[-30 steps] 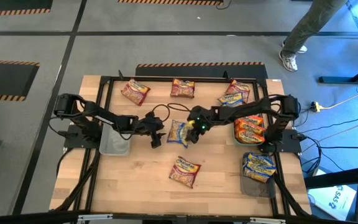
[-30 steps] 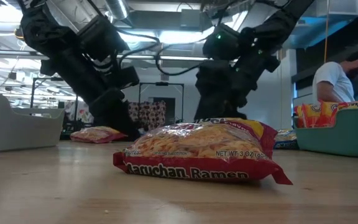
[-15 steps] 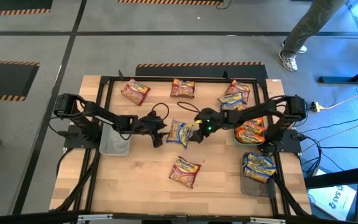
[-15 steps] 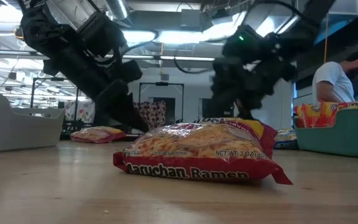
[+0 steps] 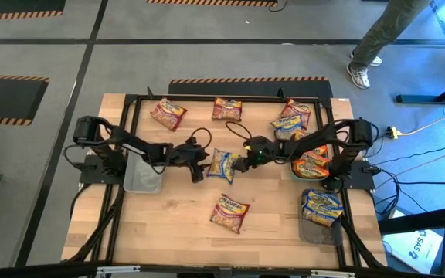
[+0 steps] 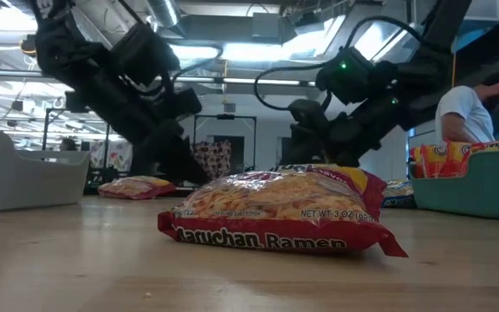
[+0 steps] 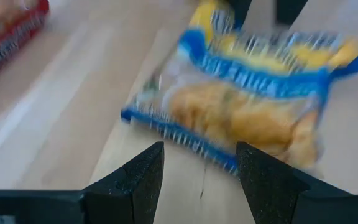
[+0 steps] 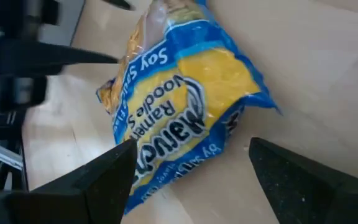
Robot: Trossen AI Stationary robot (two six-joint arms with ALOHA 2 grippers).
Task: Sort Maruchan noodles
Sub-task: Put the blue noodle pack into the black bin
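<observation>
A blue-and-yellow noodle packet [image 5: 222, 164] lies flat mid-table between my two grippers. My left gripper [image 5: 200, 164] is open just to its left; in the left wrist view the packet [image 7: 253, 106] lies ahead of the open fingers [image 7: 199, 171]. My right gripper [image 5: 242, 162] is open at the packet's right end; in the right wrist view its fingers [image 8: 191, 168] stand to either side of the packet's near end [image 8: 185, 106], and no touch shows. A maroon-and-yellow packet [image 5: 229, 214] [image 6: 280, 212] lies flat nearer the near edge.
More packets lie near the far edge: orange-red [image 5: 168, 114], maroon [image 5: 227, 110], blue-and-yellow [image 5: 290, 117]. A teal tray [image 5: 310, 160] and a grey tray [image 5: 321, 208] on the right hold packets. A clear tray [image 5: 141, 176] sits on the left. A person [image 6: 466, 108] sits beyond the table.
My right gripper has drawn back toward the table's right, off the top of the blue-and-yellow packet to its right end, and has tipped lower. The packet has stayed where it was.
</observation>
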